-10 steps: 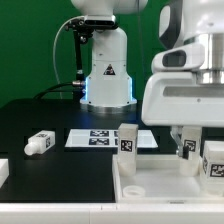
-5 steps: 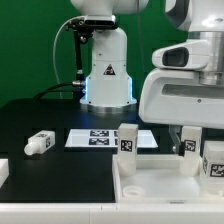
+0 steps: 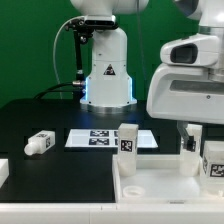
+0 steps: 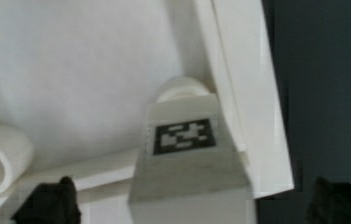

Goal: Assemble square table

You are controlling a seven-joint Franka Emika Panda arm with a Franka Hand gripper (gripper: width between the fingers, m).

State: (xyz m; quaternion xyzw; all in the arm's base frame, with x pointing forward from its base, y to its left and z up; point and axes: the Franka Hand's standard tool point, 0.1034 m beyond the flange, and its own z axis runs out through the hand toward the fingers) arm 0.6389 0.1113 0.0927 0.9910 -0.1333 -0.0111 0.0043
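One tagged leg [image 4: 191,150] centred between the end effector's [image 4: 193,204] wide-spread fingers [image 4: 47,201]

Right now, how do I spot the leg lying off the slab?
Find the robot's white base, then the marker board on the black table before it. The leg lies to the exterior view's left of that board. Unlike the legs upright on the white slab, it lies alone on its side.
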